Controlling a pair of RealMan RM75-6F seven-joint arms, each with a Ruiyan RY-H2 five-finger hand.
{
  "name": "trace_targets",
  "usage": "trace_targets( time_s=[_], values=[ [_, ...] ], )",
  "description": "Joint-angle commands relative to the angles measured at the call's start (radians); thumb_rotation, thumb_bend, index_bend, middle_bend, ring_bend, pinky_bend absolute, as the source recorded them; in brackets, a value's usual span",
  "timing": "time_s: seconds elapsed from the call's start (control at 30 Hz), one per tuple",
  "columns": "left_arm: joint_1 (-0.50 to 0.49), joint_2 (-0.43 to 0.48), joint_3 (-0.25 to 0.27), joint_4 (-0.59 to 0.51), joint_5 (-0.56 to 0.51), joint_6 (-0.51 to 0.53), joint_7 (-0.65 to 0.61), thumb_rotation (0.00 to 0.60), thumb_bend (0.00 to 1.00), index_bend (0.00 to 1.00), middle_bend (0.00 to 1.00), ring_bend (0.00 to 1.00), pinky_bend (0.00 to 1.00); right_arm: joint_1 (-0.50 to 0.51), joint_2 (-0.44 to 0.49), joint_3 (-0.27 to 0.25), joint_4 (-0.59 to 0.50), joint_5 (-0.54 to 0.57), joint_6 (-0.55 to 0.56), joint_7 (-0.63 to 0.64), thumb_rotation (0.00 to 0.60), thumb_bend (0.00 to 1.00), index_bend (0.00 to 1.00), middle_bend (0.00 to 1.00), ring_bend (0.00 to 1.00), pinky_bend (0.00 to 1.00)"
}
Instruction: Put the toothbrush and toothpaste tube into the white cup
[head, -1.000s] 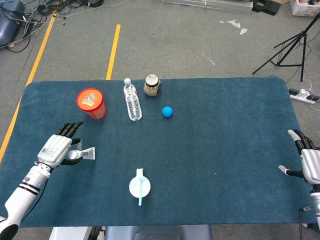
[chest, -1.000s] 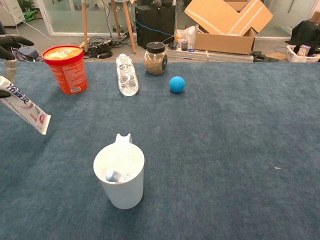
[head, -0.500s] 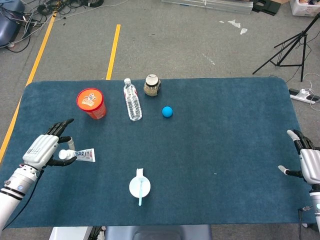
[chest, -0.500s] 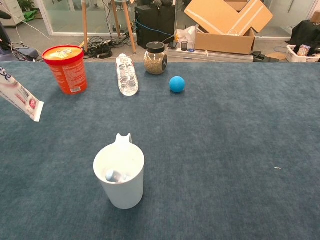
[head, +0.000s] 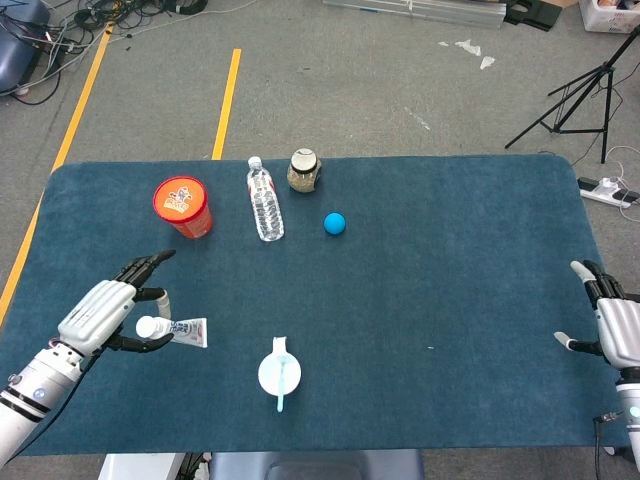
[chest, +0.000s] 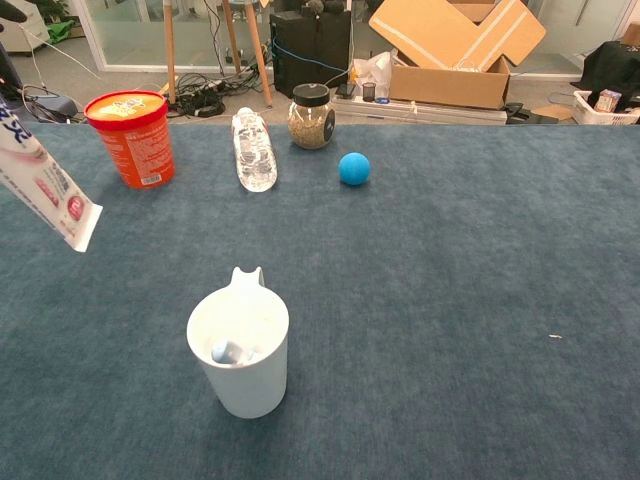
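The white cup (head: 278, 370) (chest: 240, 350) stands near the front edge of the table, with the light-blue toothbrush (head: 283, 386) (chest: 226, 351) inside it. My left hand (head: 108, 315) holds the white toothpaste tube (head: 180, 329) (chest: 45, 187) by its cap end, above the cloth and left of the cup. The tube's flat end points toward the cup. In the chest view only the tube and a bit of the hand's dark fingers show at the left edge. My right hand (head: 615, 325) hovers at the table's right edge, fingers apart, holding nothing.
At the back left stand a red tub (head: 183, 206) (chest: 131, 137), a lying water bottle (head: 264, 199) (chest: 253, 148), a glass jar (head: 304, 170) (chest: 311, 116) and a blue ball (head: 335, 223) (chest: 353, 168). Blue cloth (head: 450, 270) covers the table.
My left hand has carried the toothpaste tube to the left and then back right and toward the front, closer to the cup. The right hand has barely moved.
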Motion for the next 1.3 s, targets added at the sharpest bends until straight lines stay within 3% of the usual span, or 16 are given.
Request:
trace_targets(
  time_s=[0.03,0.7,1.3],
  values=[
    [-0.025,0.014,-0.013,-0.033,-0.002,-0.03,0.041,0.6,0.61,0.7,0.0,0.0,0.0,0.0,0.001,0.001,0.001,0.0,0.0,0.003,0.6,0.0,0.12,0.1,0.15,0.57],
    [-0.153,-0.037,-0.051,-0.214,-0.167,-0.134,0.402,0.6,0.61,0.7,0.0,0.0,0.0,-0.01,0.022,-0.003,-0.008,-0.024,0.012,0.059,0.6,0.0,0.12,0.1,0.15,0.57],
    [-0.292,-0.114,-0.09,-0.247,-0.329,-0.182,0.522,0.6,0.61,0.7,0.0,0.0,0.0,-0.01,0.026,-0.004,-0.005,-0.023,0.007,0.07,0.6,0.0,0.12,0.1,0.15,0.57]
  ],
)
